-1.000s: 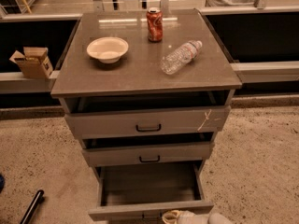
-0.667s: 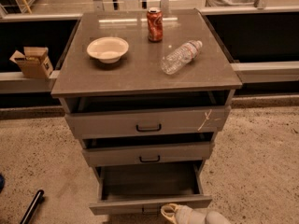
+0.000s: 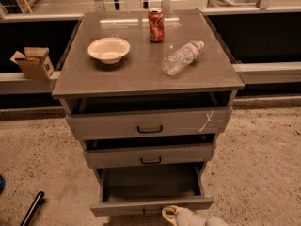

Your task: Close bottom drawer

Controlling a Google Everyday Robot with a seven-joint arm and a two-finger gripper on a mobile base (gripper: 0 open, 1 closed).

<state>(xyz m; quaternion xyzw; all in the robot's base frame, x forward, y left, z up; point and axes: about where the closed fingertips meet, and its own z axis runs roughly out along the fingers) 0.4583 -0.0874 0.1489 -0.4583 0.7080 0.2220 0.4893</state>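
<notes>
At the far left, a small brown cardboard box (image 3: 32, 62) stands open on the grey ledge (image 3: 14, 76) beside the cabinet, and a black rod (image 3: 32, 209) lies slanted on the speckled floor (image 3: 47, 154) below it. None of these has shifted.

On the grey tabletop (image 3: 141, 72) we see, from left to right, a cream round bowl (image 3: 109, 49), an upright red drinks can (image 3: 155, 25) and a clear plastic water bottle (image 3: 182, 58) lying on its side with its cap toward the back right. All three sit where they were a second ago.

Under the tabletop, the widest grey drawer (image 3: 117, 125), marked with a white scratch at its right end, stands slightly out. The mid-width grey drawer (image 3: 117, 157) below it is also slightly out. Neither has changed.

The narrowest grey bottom drawer (image 3: 127, 206) is at the base of the cabinet, pulled well out with its bare inside showing. Its front sits a little further in than a second ago, so slightly less of the inside shows.

Just right of the drawer's small black handle, the cream-coloured end effector (image 3: 175, 214) reaches in from the bottom edge. Its tip is at the lower edge of the drawer front. It has come a little upward and leftward along with the front. It is clenched.
</notes>
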